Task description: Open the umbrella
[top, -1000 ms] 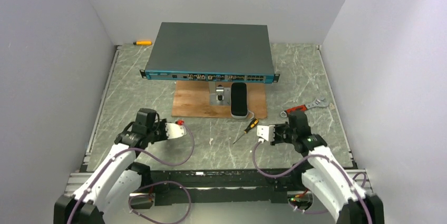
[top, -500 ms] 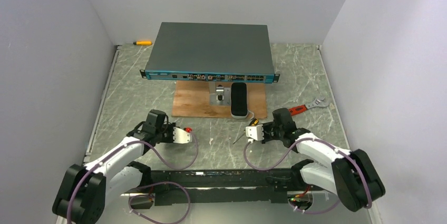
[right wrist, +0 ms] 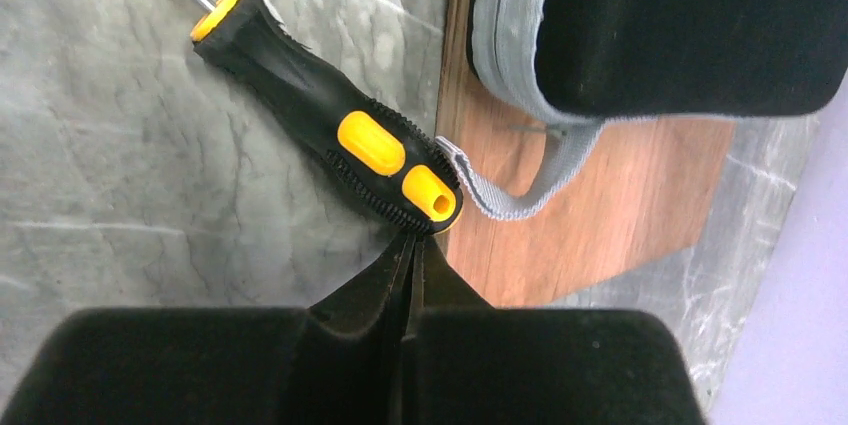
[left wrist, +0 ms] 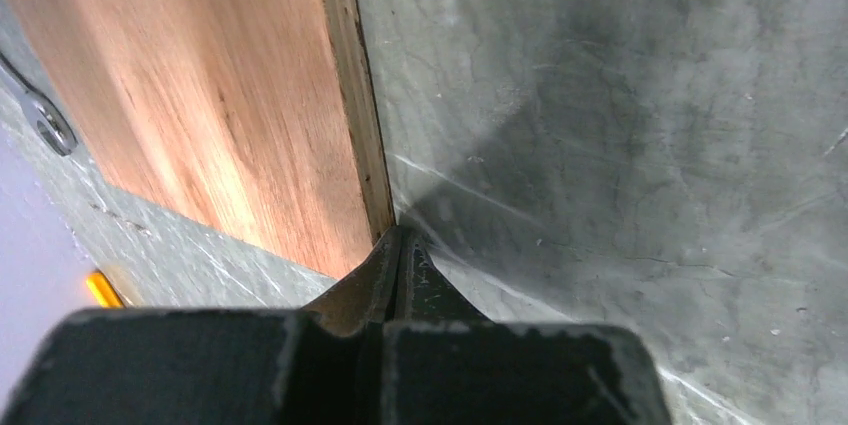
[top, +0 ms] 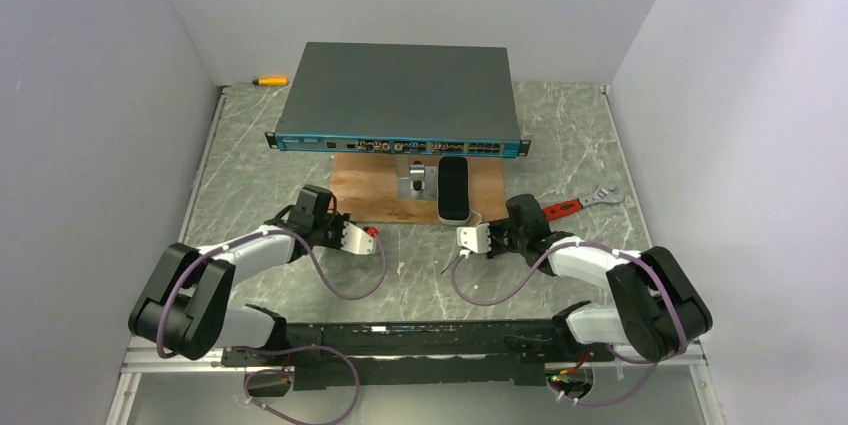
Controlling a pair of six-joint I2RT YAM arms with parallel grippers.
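Observation:
The umbrella (top: 453,190) is packed, a short black pale-rimmed oblong lying on a wooden board (top: 365,200) in front of the switch box. The right wrist view shows its near end (right wrist: 690,25) and its grey strap loop (right wrist: 520,195). My right gripper (top: 499,226) is shut and empty, its tips (right wrist: 412,240) touching the butt of a black-and-yellow screwdriver (right wrist: 330,135), just short of the umbrella. My left gripper (top: 328,217) is shut and empty, its tips (left wrist: 400,240) at the near edge of the board (left wrist: 200,95), well left of the umbrella.
A flat dark-grey network switch (top: 400,95) is held up over the back part of the board. A small metal fitting (top: 415,183) sits beside the umbrella. A wrench with a red handle (top: 580,202) lies to the right. A yellow screwdriver (top: 270,81) lies at the back left.
Both arms have reached forward over the table. The left gripper moved up to the board's near-left edge, the right gripper up to the screwdriver butt near the umbrella.

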